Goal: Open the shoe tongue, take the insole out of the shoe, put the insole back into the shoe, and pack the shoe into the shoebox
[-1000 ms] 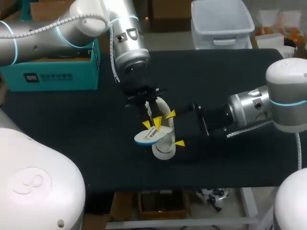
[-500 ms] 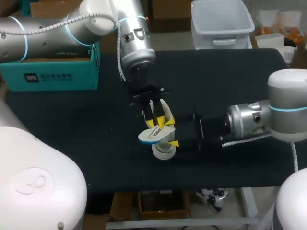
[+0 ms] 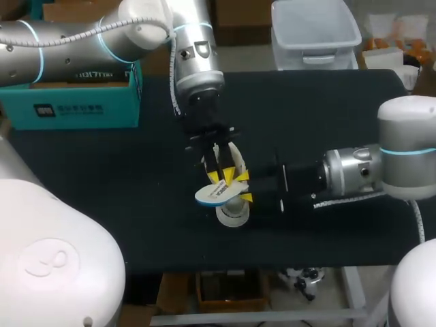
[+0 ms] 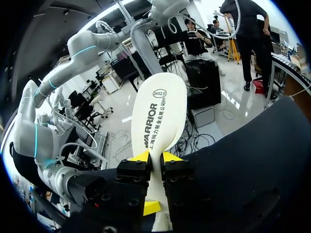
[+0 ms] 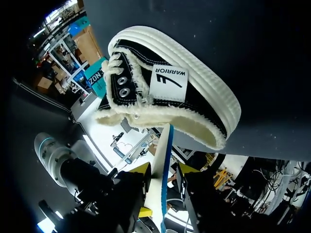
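- The left gripper [image 3: 219, 177] hangs over the middle of the black cloth-covered table [image 3: 102, 191], slanting down towards the front edge; its arm comes in from the back left corner.
- Its two yellow-tipped fingers [image 4: 141, 158] are pressed together on the flat, cream insole with a blue edge [image 4: 163, 111]. They pinch it by its two side edges at its narrow waist, so most of the insole sticks out past the tips.
- In the head view the free end of the insole points mostly left, out past the left side of the shoe.
- The right gripper [image 5: 164, 168] comes in level from the right edge and meets the insole at the same spot.
- Its fingers stand apart on either side of the thin insole. In the right wrist view a slim gap shows between the blue edge and one finger, so they straddle the insole without clamping it.
- The low black canvas shoe with a white ribbed rubber sole and pale fleece lining [image 5: 194, 97] rests on the table under both grippers, nearer the front edge than the back, with its mouth open.
- The teal cardboard shoebox [image 3: 68, 105] sits at the back left corner, well apart from the shoe.
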Tool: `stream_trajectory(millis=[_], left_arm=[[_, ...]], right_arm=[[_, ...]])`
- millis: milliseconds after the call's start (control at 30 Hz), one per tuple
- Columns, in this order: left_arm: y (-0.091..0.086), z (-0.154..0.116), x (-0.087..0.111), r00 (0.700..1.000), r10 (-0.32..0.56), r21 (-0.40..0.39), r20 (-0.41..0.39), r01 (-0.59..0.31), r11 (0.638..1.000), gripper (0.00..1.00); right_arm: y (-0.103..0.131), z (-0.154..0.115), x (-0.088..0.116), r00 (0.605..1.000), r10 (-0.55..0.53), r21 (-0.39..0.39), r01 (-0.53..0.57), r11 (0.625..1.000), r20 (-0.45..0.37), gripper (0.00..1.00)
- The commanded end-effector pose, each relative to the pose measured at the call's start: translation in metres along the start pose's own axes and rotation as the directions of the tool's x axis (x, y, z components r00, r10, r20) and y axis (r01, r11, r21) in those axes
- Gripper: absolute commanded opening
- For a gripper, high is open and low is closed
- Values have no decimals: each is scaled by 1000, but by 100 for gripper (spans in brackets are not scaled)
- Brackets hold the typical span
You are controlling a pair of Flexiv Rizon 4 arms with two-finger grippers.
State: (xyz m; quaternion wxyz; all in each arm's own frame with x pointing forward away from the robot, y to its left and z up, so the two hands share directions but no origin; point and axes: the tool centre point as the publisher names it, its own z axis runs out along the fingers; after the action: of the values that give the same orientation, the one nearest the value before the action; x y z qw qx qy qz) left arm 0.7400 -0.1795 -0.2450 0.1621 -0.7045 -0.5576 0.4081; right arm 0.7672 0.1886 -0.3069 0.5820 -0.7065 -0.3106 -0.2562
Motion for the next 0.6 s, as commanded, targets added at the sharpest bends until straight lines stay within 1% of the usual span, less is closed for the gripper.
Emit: stream_trajectory(millis=[33, 133, 200, 267, 300, 333, 600], left_arm=[[3, 0, 0, 1000, 5, 14, -7, -5, 1000, 0], [3, 1, 1, 1000, 7, 21, -10, -7, 1000, 0], [3, 3, 1, 1000, 5, 21, -16, -5, 1000, 0], [3, 4, 1, 1000, 4, 21, -19, -4, 1000, 0], [3, 5, 2, 1000, 3, 22, -19, -2, 1000, 0], [3, 5, 2, 1000, 2, 23, -20, -1, 1000, 0], [2, 3, 7, 1000, -16, 59, -20, 17, 998, 0]], right_arm=[[-3, -2, -3, 1000, -3, -10, 3, 1000, -7, 35], [-2, -2, -3, 1000, -7, -11, 7, 1000, -8, 34], [-1, -2, -3, 1000, -8, -10, 8, 1000, -9, 30], [0, -2, -3, 1000, -11, -9, 11, 1000, -10, 20], [1, -1, -3, 1000, -13, -7, 13, 1000, -10, 4], [2, 0, -3, 1000, -14, -5, 14, 1000, -9, 0], [4, 1, -5, 1000, -28, 8, 28, 1000, -5, 0]])
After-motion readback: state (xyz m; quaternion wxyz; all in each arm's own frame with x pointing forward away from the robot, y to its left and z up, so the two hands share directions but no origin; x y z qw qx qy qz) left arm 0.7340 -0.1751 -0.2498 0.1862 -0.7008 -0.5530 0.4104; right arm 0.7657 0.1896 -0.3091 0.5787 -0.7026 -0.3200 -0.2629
